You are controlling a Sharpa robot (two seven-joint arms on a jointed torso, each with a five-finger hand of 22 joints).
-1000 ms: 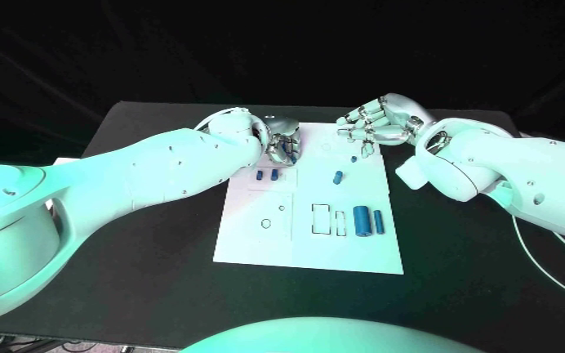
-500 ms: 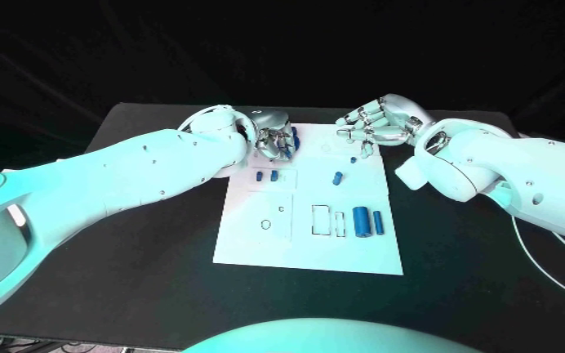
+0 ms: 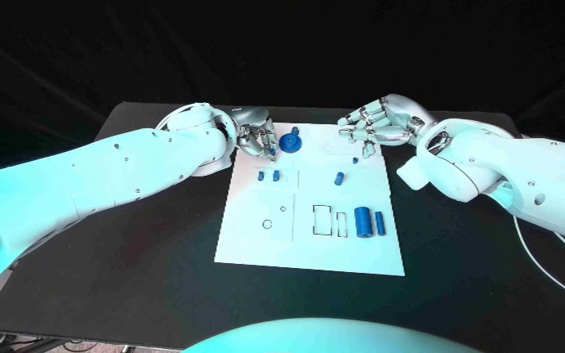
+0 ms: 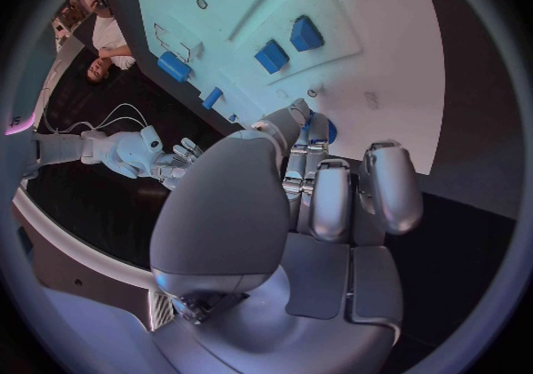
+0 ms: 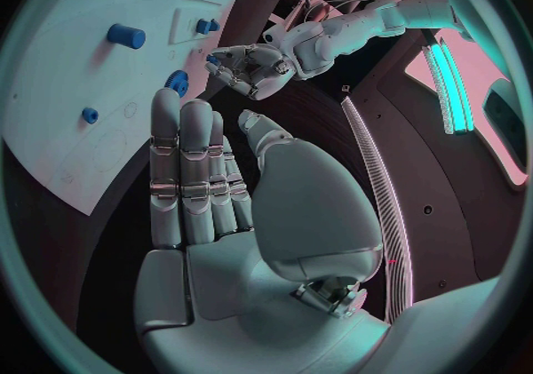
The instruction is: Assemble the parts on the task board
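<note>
Two hands: both at the task board [image 3: 309,247] far edge.
Left hand [image 3: 255,138]: fingers curled, beside a round blue part [image 3: 291,141]; grip unclear.
Right hand [image 3: 375,127]: fingers apart, holding nothing.

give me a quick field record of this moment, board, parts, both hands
task board: white plate in the middle of the black table
round blue part: at the board's far edge, beside the left hand's fingertips
small blue pair: side by side, left half of the board
single small blue part: near the board's middle
two blue cylinders: lying side by side, right half
left hand: fingers curled at the far edge by the round part; hold unclear
right hand: at the far right corner, holding nothing, fingers apart
</note>
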